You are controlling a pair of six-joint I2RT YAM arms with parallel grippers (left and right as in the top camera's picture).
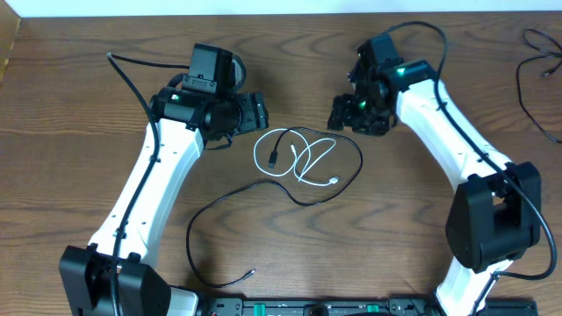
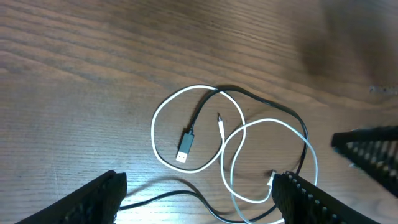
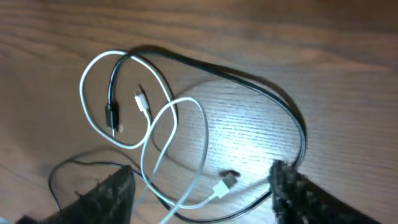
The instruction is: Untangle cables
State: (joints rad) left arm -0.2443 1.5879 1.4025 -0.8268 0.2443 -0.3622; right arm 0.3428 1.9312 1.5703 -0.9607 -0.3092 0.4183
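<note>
The white cable [image 1: 255,154] lies in a figure-eight at the table's middle. The black cable [image 1: 359,162] threads through it, and its long tail runs down to the front left. My left gripper [image 1: 262,116] hovers open just beyond the tangle's left loop; in its wrist view [image 2: 199,199] the black cable's tail and the white loop [image 2: 153,127] lie between the fingers, with the black USB plug [image 2: 185,147] beyond. My right gripper [image 1: 341,117] is open at the tangle's far right. Its jaws [image 3: 202,196] hover well above the table, beyond the white plug [image 3: 222,185], and the black cable [image 3: 249,79] passes by the right finger.
A separate thin dark wire [image 1: 527,83] lies at the table's far right corner. The black cable's loose end [image 1: 253,274] lies close to the equipment rail [image 1: 307,307] along the front edge. Both white arms flank the tangle.
</note>
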